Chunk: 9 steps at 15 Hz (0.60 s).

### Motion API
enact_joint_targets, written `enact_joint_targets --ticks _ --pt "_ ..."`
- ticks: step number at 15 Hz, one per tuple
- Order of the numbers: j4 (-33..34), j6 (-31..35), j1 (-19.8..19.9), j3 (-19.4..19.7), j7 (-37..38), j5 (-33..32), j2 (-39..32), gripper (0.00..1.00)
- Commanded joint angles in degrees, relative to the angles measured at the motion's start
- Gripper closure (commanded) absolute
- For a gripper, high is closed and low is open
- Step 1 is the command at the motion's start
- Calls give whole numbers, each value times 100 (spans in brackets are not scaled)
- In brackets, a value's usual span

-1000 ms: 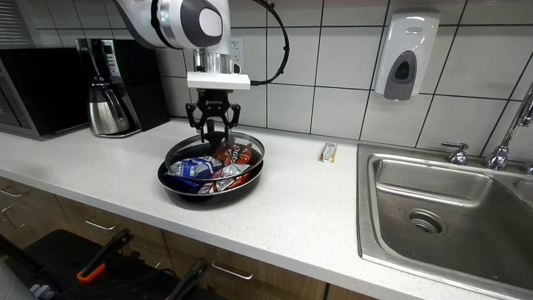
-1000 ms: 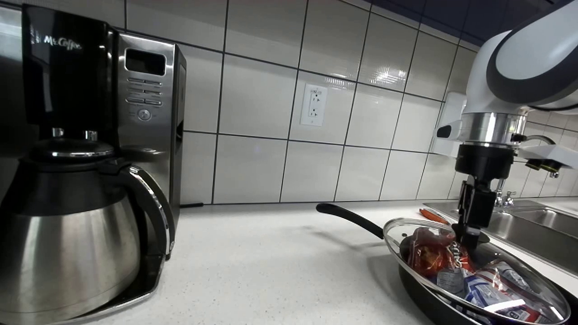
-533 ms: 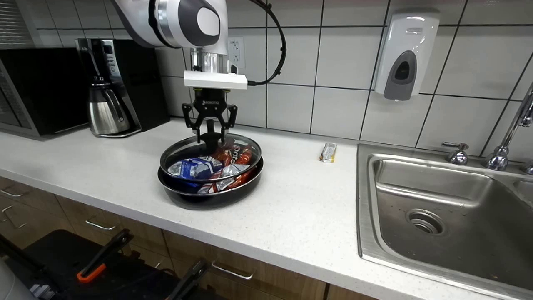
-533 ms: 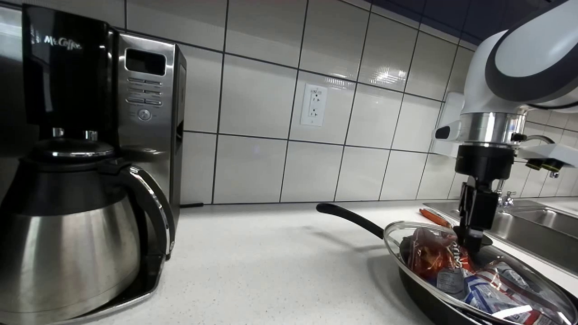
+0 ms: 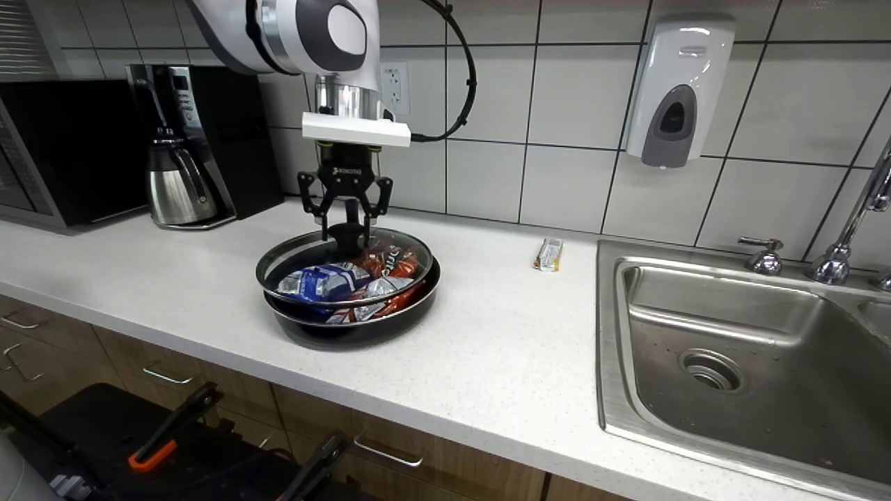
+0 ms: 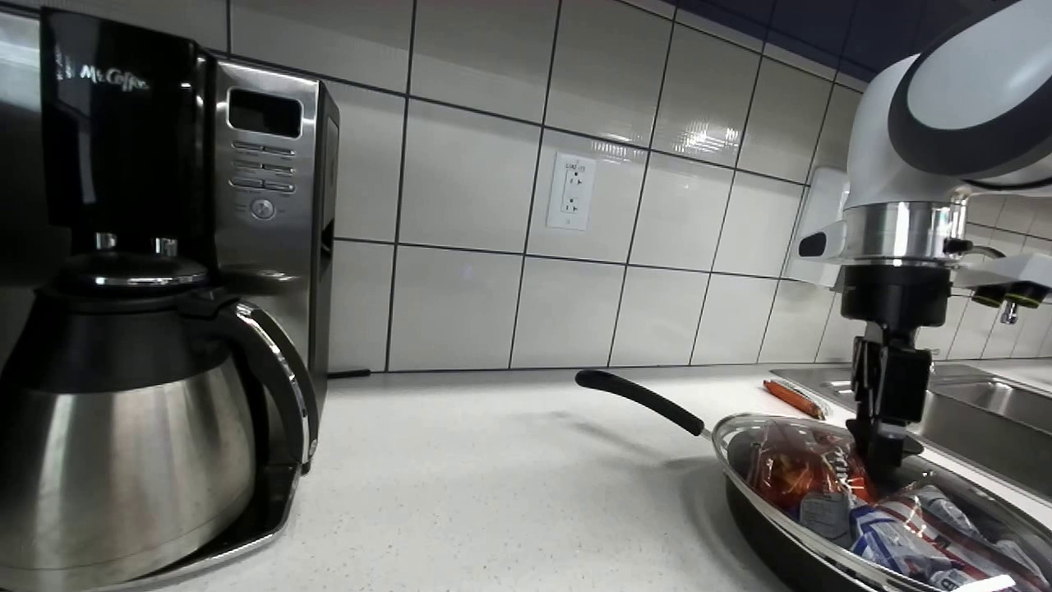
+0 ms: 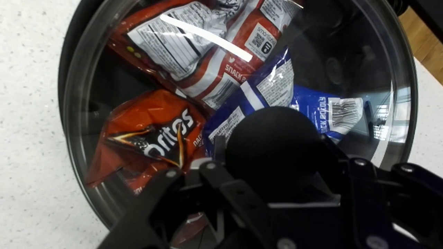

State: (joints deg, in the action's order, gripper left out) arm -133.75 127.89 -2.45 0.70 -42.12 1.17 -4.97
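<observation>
My fingers [image 5: 324,228]: plain black. Wrist view: lid knob [image 7: 273,141], black, lower centre; Doritos bag [image 7: 159,136], orange-red with black, white and yellow print, left of centre; countertop [image 7: 31,138], white, grey-speckled, left edge.

Glass lid [image 5: 344,268]: shifts toward the coffee maker [image 5: 226,139]; its edge now reaches past the pan [image 5: 355,336] on that side. Pan rim [image 5: 436,278], nearest the sink [image 5: 612,348]: newly uncovered (a narrow crescent, from where I stand). Gripper [image 5: 345,241], with the lid's black knob [image 7: 277,145]: displaced the same way, arm [image 5: 327,31] following. Pan handle [image 6: 641,396], inner end: now clear of the lid's edge.
</observation>
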Motion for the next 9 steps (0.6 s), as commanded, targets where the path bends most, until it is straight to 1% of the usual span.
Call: enact_joint_targets --ticks 1,9 --pt "-55 -332 169 -32 42 -159 350 61" --pt "19 -549 247 -16 21 -296 217 61"
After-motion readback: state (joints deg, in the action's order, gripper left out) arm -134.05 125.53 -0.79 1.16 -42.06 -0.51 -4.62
